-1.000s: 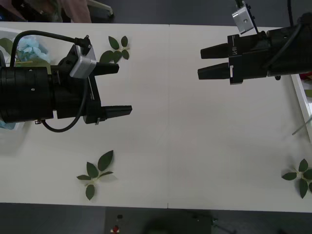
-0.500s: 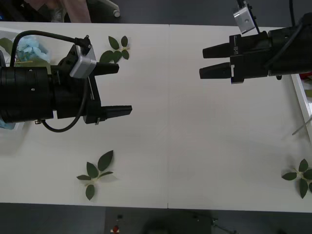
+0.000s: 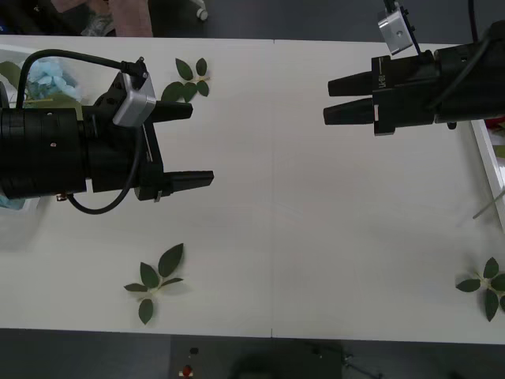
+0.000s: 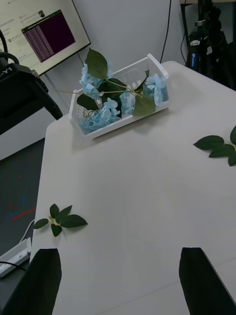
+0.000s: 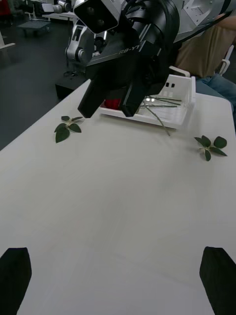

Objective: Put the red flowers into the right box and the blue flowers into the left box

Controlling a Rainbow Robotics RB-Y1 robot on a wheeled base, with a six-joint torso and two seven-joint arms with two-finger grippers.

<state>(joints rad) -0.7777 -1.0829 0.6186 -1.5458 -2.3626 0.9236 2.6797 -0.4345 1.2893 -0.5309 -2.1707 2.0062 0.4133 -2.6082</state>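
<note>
The blue flowers [image 4: 103, 114] lie heaped in the left box [image 4: 123, 124], a whitish ribbed bin at the table's far left end; in the front view the blue flowers [image 3: 49, 76] show behind my left arm. A red flower [image 5: 112, 103] and green stems [image 5: 161, 104] rest in the right box [image 5: 183, 109], whose white rim [image 3: 484, 158] runs along the table's right edge. My left gripper [image 3: 202, 144] hovers open over the left half of the table, holding nothing. My right gripper [image 3: 327, 102] hangs open and empty over the far right part, apart from both boxes.
Loose leaf sprigs lie near the front left [image 3: 158, 278], the far left [image 3: 189, 79] and the front right [image 3: 486, 286]. One stem [image 5: 160, 119] pokes out over the right box's rim. A monitor [image 4: 46, 29] stands beyond the left box.
My right gripper has drawn back slightly toward the right box. The left arm and the flowers have stayed where they were.
</note>
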